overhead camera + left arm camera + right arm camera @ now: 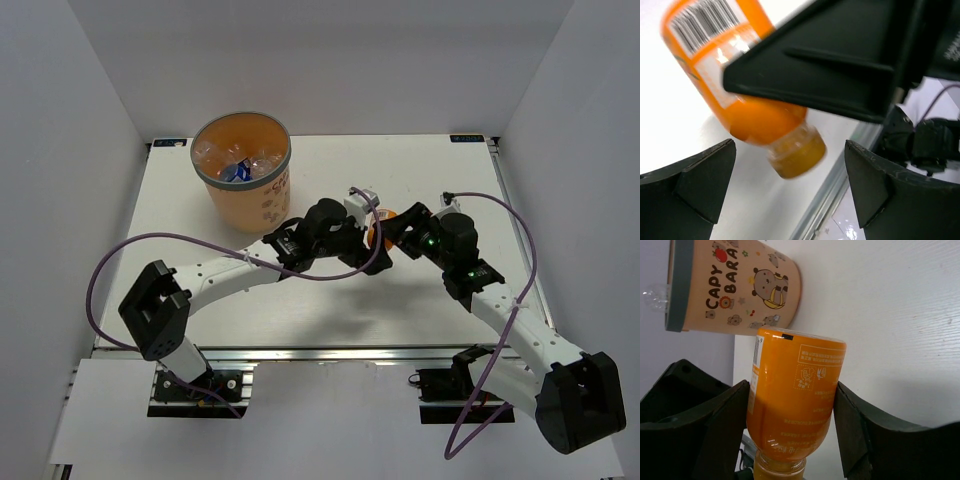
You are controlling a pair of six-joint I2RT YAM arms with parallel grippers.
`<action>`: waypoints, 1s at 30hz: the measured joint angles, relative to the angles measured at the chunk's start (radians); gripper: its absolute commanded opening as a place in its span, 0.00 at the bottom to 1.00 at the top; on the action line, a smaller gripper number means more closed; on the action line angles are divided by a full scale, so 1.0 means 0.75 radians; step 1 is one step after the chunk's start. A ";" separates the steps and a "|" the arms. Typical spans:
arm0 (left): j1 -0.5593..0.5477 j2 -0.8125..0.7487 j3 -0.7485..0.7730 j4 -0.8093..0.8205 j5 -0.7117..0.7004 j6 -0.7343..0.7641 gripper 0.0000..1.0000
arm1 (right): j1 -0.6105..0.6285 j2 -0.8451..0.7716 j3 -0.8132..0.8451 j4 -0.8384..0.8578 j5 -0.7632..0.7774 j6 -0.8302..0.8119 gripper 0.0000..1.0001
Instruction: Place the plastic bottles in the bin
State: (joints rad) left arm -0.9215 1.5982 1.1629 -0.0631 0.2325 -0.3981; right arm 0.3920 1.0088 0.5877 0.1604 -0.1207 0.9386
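Note:
A stubby orange bottle [380, 225] is at mid-table, between my two grippers. My right gripper [393, 238] is shut on it. In the right wrist view both fingers press the sides of the bottle [795, 400], with its cap end toward the camera and the gripper [792, 415] around its lower body. My left gripper [366, 250] is open and empty, just left of the bottle. In the left wrist view the bottle [755, 110] hangs tilted, cap down, ahead of the open gripper [790, 185], and a right finger [830, 65] crosses over it. The orange bin [245, 210] stands at the far left and holds several bottles [240, 165].
The bin also shows in the right wrist view [735, 290], lying beyond the held bottle, with a clear bottle [652, 295] showing at its mouth. The table's metal front edge [832, 195] runs well in front of the left gripper. A purple cable [110, 265] loops beside the left arm.

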 measured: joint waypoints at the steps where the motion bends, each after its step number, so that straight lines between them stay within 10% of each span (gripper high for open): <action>1: 0.000 0.004 0.009 -0.008 -0.023 -0.003 0.98 | 0.000 0.000 0.000 0.006 -0.012 0.009 0.27; 15: -0.001 0.007 0.049 0.016 -0.144 -0.016 0.82 | -0.003 -0.018 -0.001 0.061 -0.063 0.108 0.31; 25: 0.004 0.004 0.049 0.004 -0.166 -0.008 0.00 | -0.025 -0.032 -0.005 0.128 -0.022 0.135 0.42; 28: 0.001 -0.005 0.049 0.009 -0.155 0.002 0.00 | -0.023 -0.071 -0.012 0.109 -0.007 0.132 0.60; 30: -0.005 -0.013 0.049 0.017 -0.159 0.007 0.00 | -0.022 -0.092 -0.010 0.098 0.004 0.125 0.89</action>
State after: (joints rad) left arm -0.9249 1.5887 1.1999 -0.0502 0.1135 -0.3927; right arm 0.3752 0.9398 0.5800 0.2340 -0.1181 1.0321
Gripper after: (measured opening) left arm 0.543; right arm 0.722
